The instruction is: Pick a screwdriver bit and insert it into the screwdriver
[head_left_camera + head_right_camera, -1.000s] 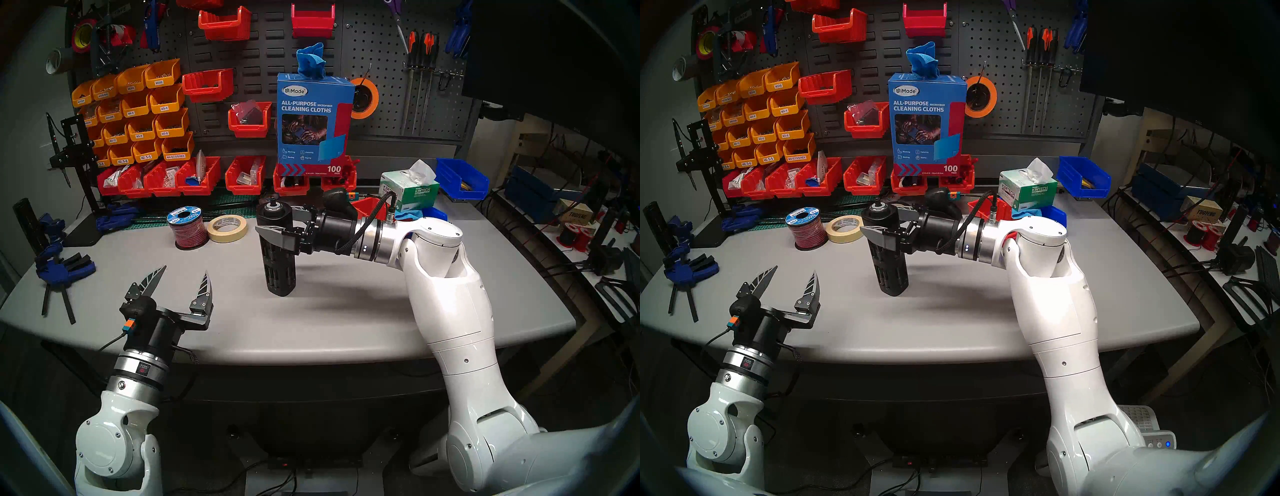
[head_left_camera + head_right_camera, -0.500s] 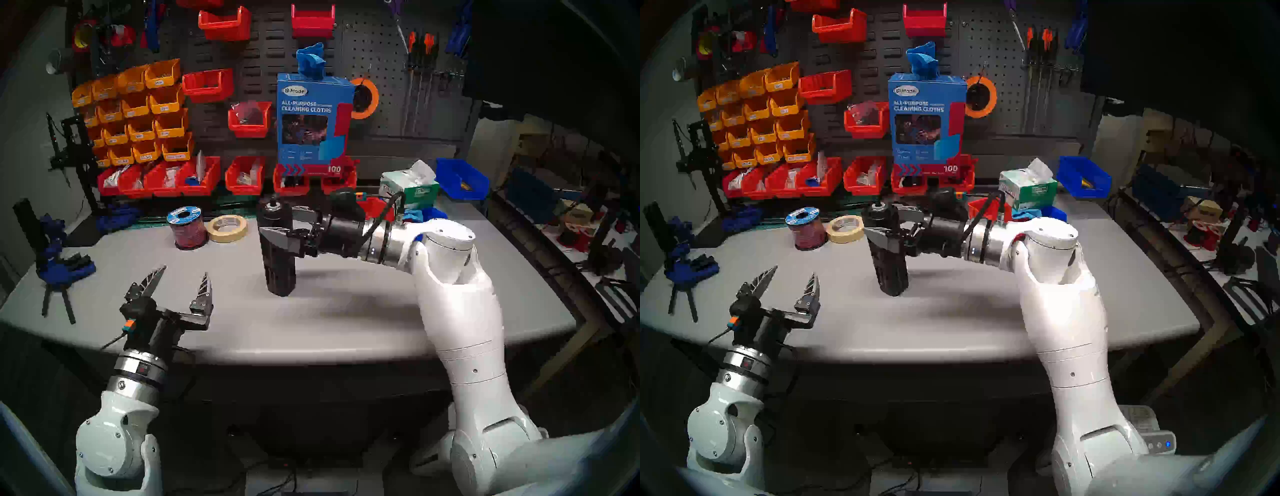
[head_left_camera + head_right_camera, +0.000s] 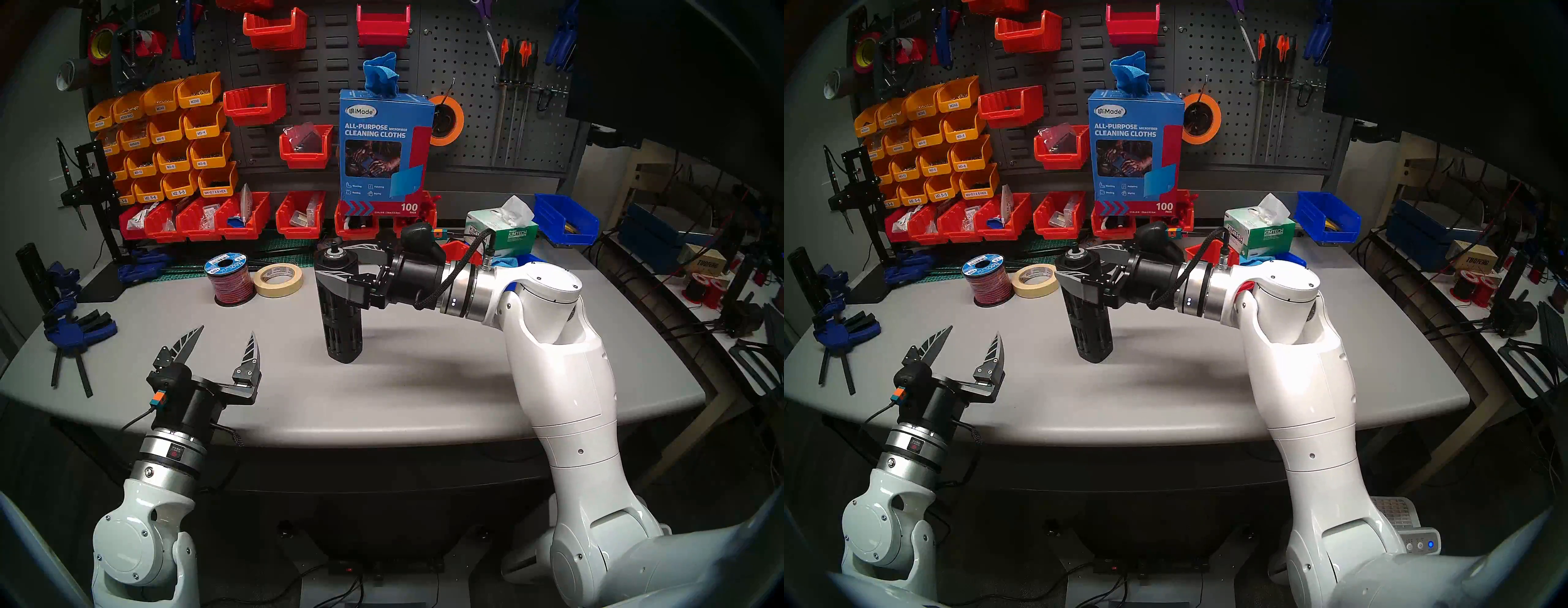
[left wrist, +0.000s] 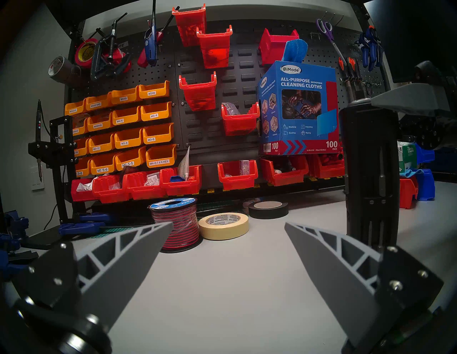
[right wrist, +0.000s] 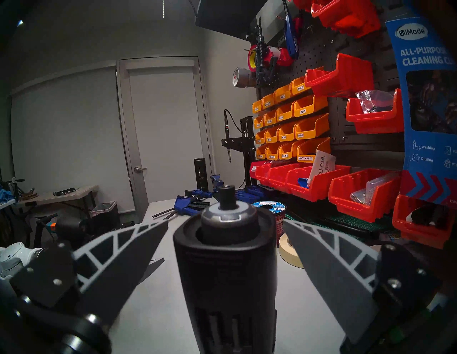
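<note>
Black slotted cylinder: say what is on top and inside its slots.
On the screwdriver, a silver-ringed socket holds a short black stub. In the slots stand thin bits; the socket's bore is hidden.

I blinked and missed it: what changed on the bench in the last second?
The right arm's elbow swung slightly rightward and its tool tilted a little, open fingers straddling the screwdriver, gripping nothing. The screwdriver, the left tool and the masking tape stayed put.

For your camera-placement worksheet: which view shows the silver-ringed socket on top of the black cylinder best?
The right wrist view: the socket fills the centre, close and unobstructed. Both head views show it small, from above. The left wrist view shows only the screwdriver side-on.
</note>
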Tool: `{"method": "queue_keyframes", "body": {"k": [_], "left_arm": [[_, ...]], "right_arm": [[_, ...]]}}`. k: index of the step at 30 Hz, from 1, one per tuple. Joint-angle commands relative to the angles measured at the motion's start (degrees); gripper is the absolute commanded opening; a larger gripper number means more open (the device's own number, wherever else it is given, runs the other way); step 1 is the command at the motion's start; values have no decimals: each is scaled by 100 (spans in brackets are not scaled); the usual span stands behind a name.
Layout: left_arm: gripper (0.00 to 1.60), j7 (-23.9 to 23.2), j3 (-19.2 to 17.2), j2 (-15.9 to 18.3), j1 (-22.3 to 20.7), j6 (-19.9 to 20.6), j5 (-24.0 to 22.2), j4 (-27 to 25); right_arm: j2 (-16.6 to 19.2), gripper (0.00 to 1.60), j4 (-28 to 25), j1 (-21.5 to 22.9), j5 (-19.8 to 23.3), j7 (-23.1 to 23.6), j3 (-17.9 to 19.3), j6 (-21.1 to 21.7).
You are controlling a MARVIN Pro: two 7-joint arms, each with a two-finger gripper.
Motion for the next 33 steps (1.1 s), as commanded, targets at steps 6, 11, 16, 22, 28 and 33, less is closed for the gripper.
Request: {"method": "queue_keyframes", "body": {"k": [6, 11, 16, 22, 28, 33], "left_arm": [[160, -13, 3, -4, -45, -52, -11, -181], [160, -22, -1, -13, -48, -51, -8, -181], [160, -31, -4, -23, -50, -51, -6, -182], [160, -41, -7, -32, -53, -50, -3, -183], [160, -52, -11, -44, -55, -49, 0, -186], [160, -59, -13, -52, -57, -48, 2, -186]], "right_arm": [[-67, 160, -297, 312, 82, 29, 115, -74], [-76, 160, -445, 298, 96, 26, 193, -73], [-104, 160, -574, 271, 89, -20, 260, -75], [-122, 160, -757, 174, 87, -130, 409, -61], [-188, 160, -969, -7, 83, -310, 527, 6], [-287, 160, -1069, -80, 152, -435, 620, 189]]}}
